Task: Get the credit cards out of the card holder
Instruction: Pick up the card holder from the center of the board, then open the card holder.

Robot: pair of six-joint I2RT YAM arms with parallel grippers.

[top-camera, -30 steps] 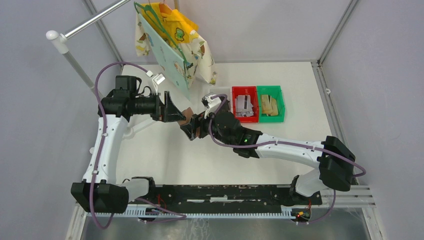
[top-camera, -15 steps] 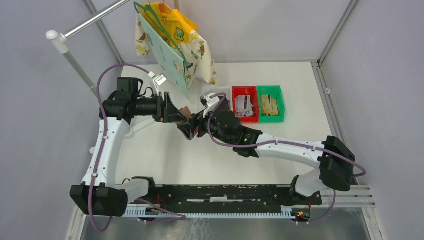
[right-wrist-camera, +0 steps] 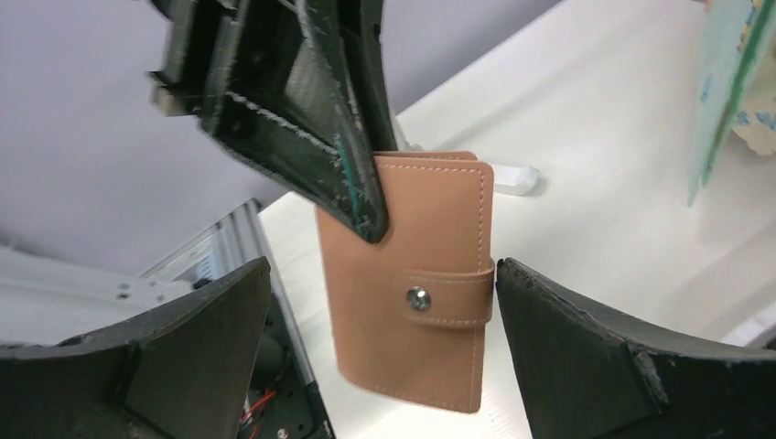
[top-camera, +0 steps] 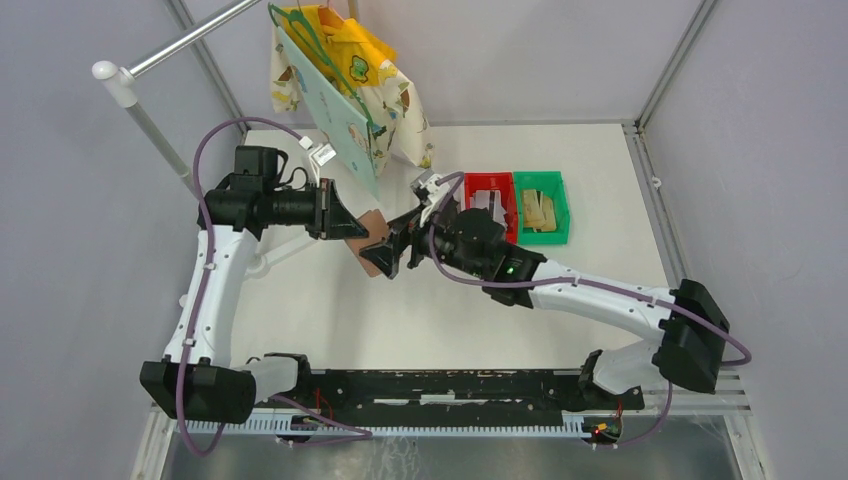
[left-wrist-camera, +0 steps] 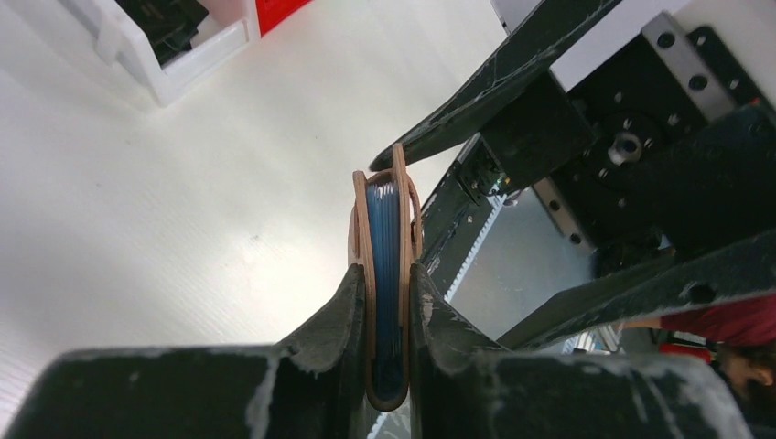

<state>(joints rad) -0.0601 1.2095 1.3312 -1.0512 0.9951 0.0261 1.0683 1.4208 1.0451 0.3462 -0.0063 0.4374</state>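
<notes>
Left gripper [left-wrist-camera: 386, 272] clamped on the closed pink card holder [right-wrist-camera: 430, 219], snap strap fastened, held above the table [top-camera: 400, 320], right gripper [right-wrist-camera: 380, 274] spread wide either side of it

We find a white table [top-camera: 330, 320], its surface flat and matte. At 1 o'clock from its centre a red bin [top-camera: 495, 177] and a green bin [top-camera: 542, 177] stand on it, touching side by side, the green at the red's 3 o'clock. A pale-walled bin [left-wrist-camera: 197, 55] sits just beside the red. A white stand foot [top-camera: 275, 258] rests at 9 o'clock. A black rail [top-camera: 450, 385] runs along the 6 o'clock edge.
</notes>
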